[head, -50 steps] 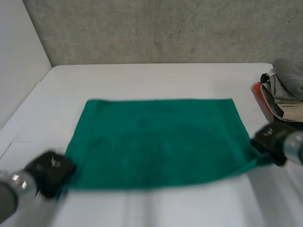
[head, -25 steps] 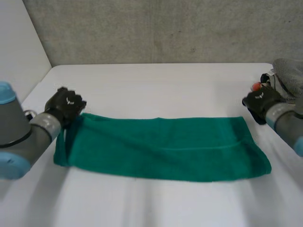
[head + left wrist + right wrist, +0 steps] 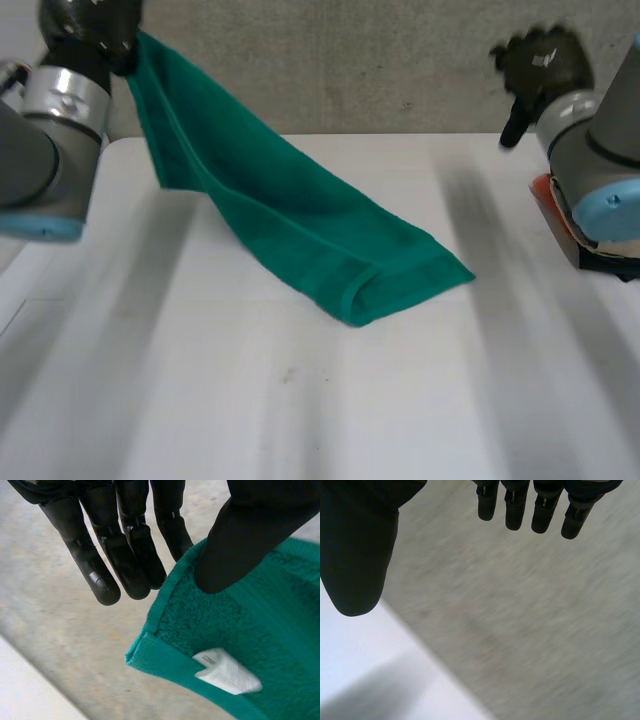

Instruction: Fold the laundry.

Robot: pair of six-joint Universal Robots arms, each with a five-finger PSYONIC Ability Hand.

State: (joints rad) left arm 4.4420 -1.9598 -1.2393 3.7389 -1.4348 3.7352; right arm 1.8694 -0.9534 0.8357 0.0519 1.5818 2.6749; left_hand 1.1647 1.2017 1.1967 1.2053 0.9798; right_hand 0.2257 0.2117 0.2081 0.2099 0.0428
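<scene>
Table, white, flat-topped (image 3: 300,420): work surface. Towel, green terry cloth (image 3: 300,215), doubled lengthwise: one corner held high above the table's far left corner, the other end resting at mid-table. Heap of mixed clothing (image 3: 605,245): at the table's right edge. Left hand (image 3: 90,25): thumb pinching the towel's raised corner against straight fingers. Right hand (image 3: 540,65): above the table's far right side, fingers extended, holding nothing. Label, white, sewn (image 3: 227,672): on the towel near that thumb. Step judged: repositioning between folds. Next: lower and flatten the towel.
</scene>
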